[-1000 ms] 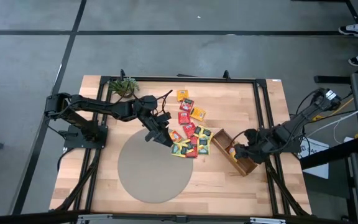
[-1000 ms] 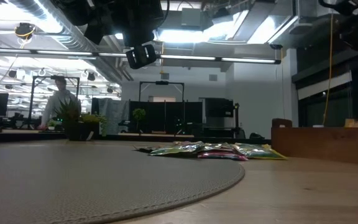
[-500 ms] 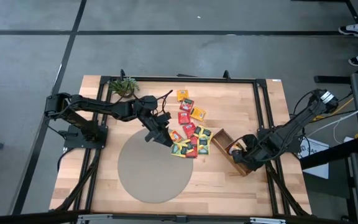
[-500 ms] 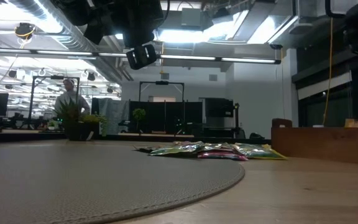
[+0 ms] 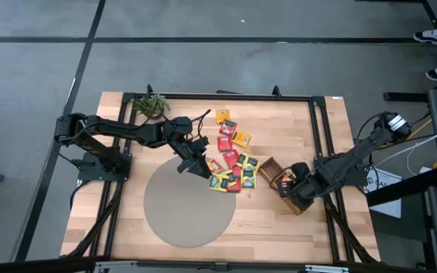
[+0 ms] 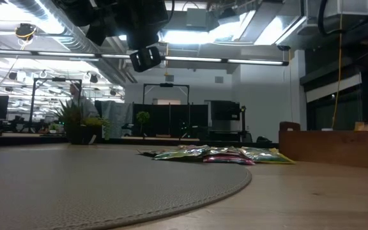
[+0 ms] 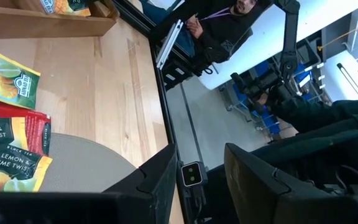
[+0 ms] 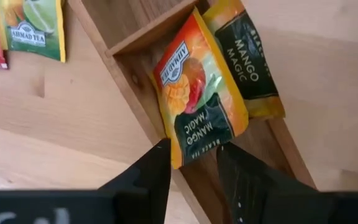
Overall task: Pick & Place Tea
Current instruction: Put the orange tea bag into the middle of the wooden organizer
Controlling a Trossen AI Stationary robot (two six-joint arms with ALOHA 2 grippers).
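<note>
A: While the right gripper (image 5: pixel 288 184) lowers into the long brown wooden divided tray (image 5: pixel 278 173), its fingers stand slightly apart w/ nothing between them. The yellow-orange "Mango Magic" paper sachet (image 8: pixel 199 103) lies loose in the tray compartment, leaning on a second mango sachet (image 8: pixel 248 61).

B: So that one's placed?

A: Looks like it. A sec ago the gripper sat higher over the tray end, jaws wider; now it's narrowing and coming down. Reaching for that sachet, imo.

B: Left?

A: Left gripper (image 5: pixel 196 164) hasn't moved, hangs over the edge of the round grey mat (image 5: pixel 180 216), fingers partly open, empty. Rest of the tea, the pile of red, yellow and green sachets (image 5: pixel 231 161), is on the wooden table (image 5: pixel 302 129) btw mat and tray. Plenty left to move.
</note>
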